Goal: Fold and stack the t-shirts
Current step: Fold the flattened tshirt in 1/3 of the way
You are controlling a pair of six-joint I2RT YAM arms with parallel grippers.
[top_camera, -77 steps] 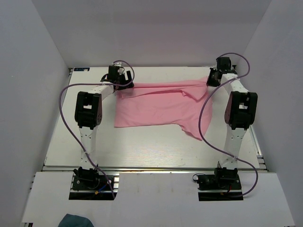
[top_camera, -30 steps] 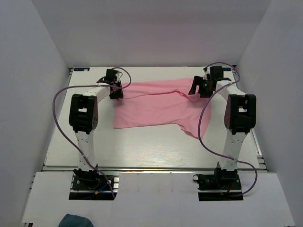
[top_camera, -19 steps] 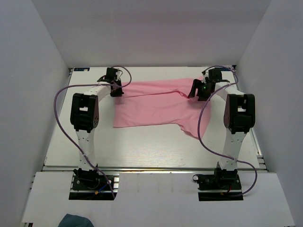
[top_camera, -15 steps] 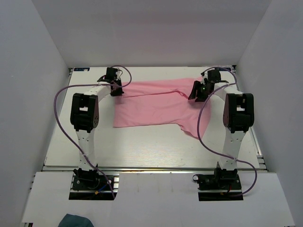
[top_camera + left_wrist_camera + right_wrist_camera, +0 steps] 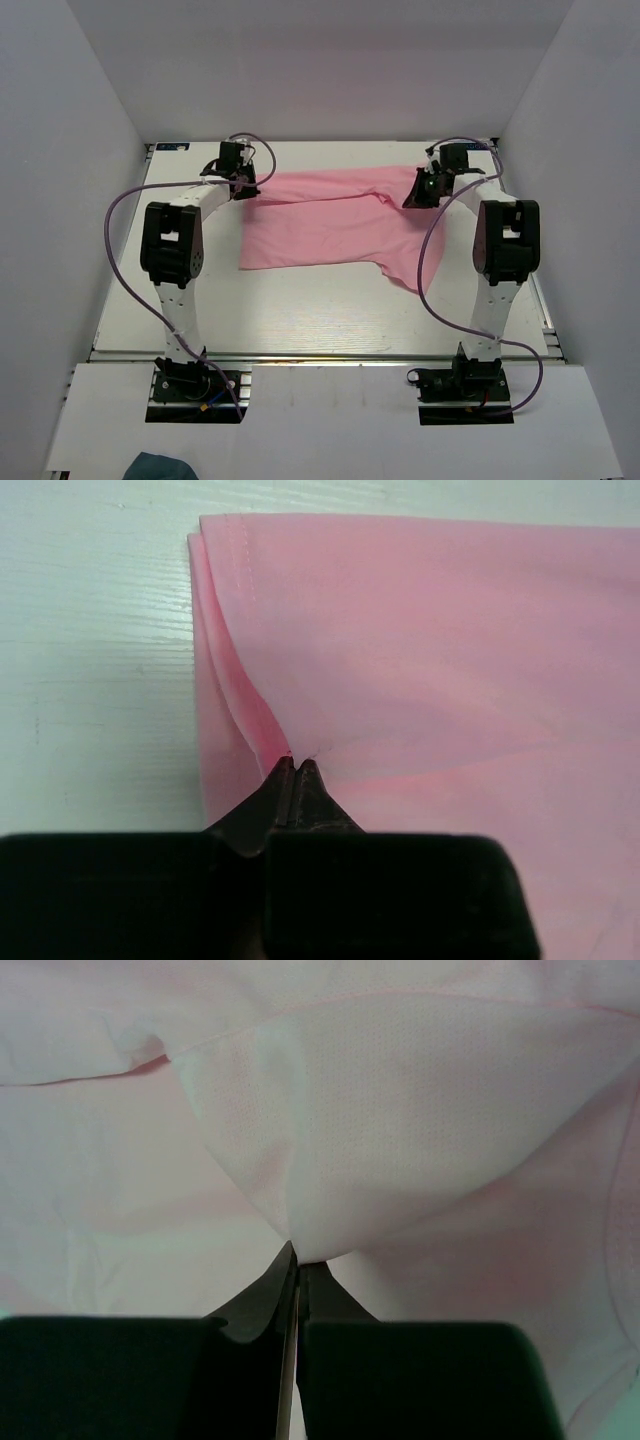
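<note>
Left pincer (image 5: 293, 765), right pincer (image 5: 298, 1255): earlier open, now both clamped on t-shirt (image 5: 330, 225) far edge.

A white worktop (image 5: 300, 310) with a faint plank grain fills the middle, closed in by plain white walls (image 5: 320, 70) at the back and both sides. A metal rail (image 5: 320, 353) runs along its near edge, touching a white panel (image 5: 330, 420). A small dark teal cloth (image 5: 158, 466) lies at the panel's near left edge. A dark blue label (image 5: 172, 147) sits at the far left corner.
</note>
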